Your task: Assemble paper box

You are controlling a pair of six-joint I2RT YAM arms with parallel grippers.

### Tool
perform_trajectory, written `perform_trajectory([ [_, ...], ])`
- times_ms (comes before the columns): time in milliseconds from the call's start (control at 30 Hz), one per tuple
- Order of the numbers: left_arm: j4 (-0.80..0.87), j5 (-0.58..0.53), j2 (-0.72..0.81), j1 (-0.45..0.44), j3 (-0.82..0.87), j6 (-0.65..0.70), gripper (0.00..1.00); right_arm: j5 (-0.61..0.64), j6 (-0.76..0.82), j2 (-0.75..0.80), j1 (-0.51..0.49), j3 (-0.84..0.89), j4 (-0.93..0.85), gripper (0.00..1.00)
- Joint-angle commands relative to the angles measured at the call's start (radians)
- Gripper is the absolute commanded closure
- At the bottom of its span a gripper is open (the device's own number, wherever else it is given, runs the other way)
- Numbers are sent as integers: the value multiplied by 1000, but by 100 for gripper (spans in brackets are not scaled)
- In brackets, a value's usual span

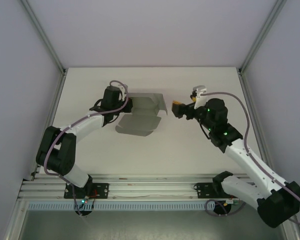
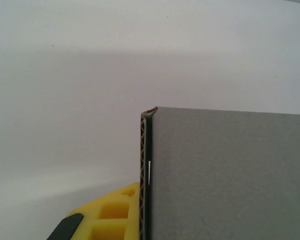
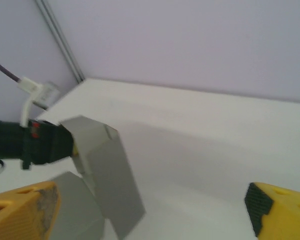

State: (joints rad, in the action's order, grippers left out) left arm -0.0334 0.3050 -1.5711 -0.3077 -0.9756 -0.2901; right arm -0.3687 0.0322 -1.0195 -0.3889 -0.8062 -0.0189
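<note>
Centrally, paper box (image 1: 145, 122), edge pinched by left gripper (image 1: 129, 106), open table (image 1: 190, 150) around

White-black arms (image 1: 85, 124), yellow fingers (image 3: 285, 212), mauve cables (image 1: 248, 125)

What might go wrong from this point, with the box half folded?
1. The left jaws pinch the paper box at one edge only, so the thin card may slip out or buckle.
2. The right jaws stand open, apart from the box; moving in, they might flatten the raised panel or shove the card across the table rather than fold it.
</note>
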Motion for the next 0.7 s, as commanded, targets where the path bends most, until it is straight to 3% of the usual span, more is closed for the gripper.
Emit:
perform_trajectory([
  [0,9,-17,28,-5,-10,8,100,-134,26,-87,25,-68,-92,24],
  [200,9,-16,33,-4,-10,12,100,-358,92,-299,25,-199,-123,31],
  [400,18,-34,34,-13,-11,14,100,-499,115,-438,-2,-287,-116,48],
  [533,27,-55,31,-15,-16,8,100,-483,136,-474,-54,-309,-116,44],
  [667,33,-67,37,-21,-22,5,100,-368,120,-510,-95,-338,-104,46],
])
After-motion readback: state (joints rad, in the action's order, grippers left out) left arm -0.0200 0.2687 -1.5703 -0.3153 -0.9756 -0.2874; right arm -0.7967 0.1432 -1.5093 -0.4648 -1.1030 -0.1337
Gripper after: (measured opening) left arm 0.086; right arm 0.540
